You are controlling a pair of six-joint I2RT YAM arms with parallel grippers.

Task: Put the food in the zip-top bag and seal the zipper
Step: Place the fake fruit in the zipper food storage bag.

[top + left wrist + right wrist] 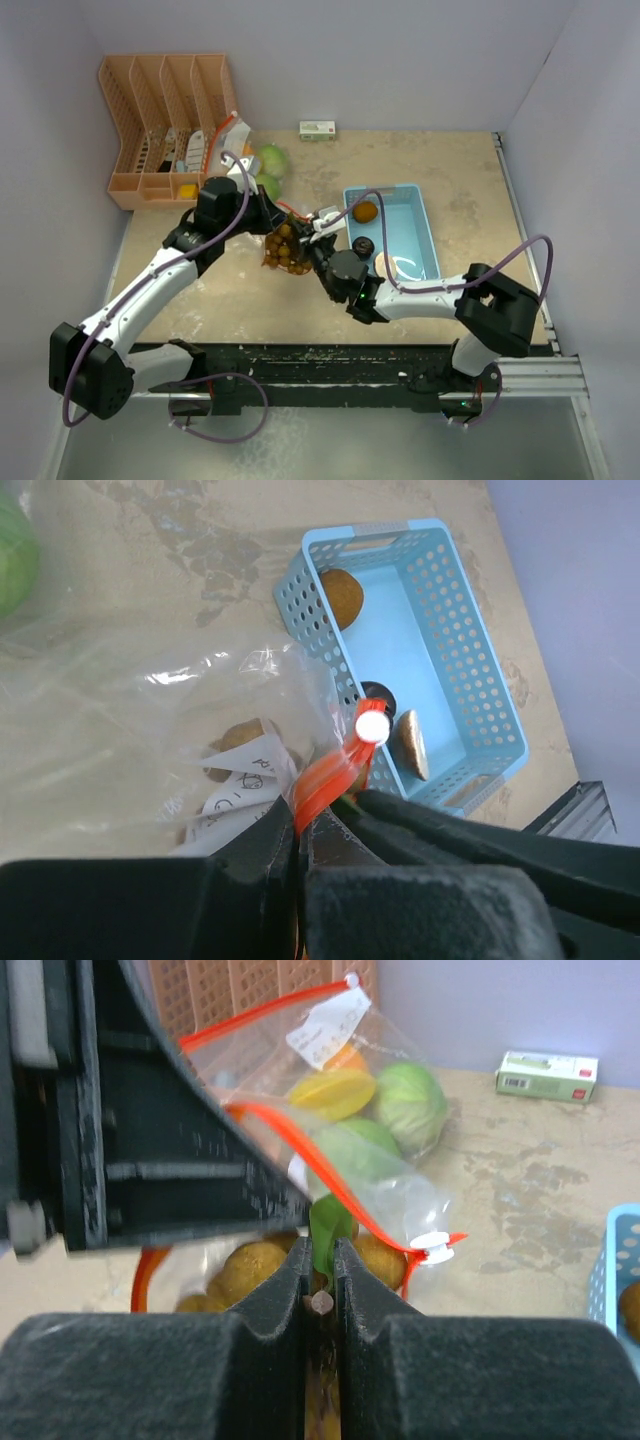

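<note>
nearest, beige slice (386,265) and dark lump (362,246) lie in the blue tray (410,225), right; right gripper (320,1260) pinches the brown ball bunch (285,250) at the bag (120,740) mouth, left gripper (303,830) clamped on its red zipper (325,780); greens (272,160) inside, organizer (165,100) beyond.

Your zip-top bag (120,740) is clear plastic with an orange-red zipper strip (325,778) and a white slider (432,1247). Through it you see a yellow star fruit (335,1090) and a pale green cabbage (412,1100). The bunch of balls (285,250) is golden brown. Your tray (480,680) is light blue with hole-dotted walls. The lump (362,245) is dark brown and the slice (386,265) beige. The desk (460,180) is beige, mottled darker.
</note>
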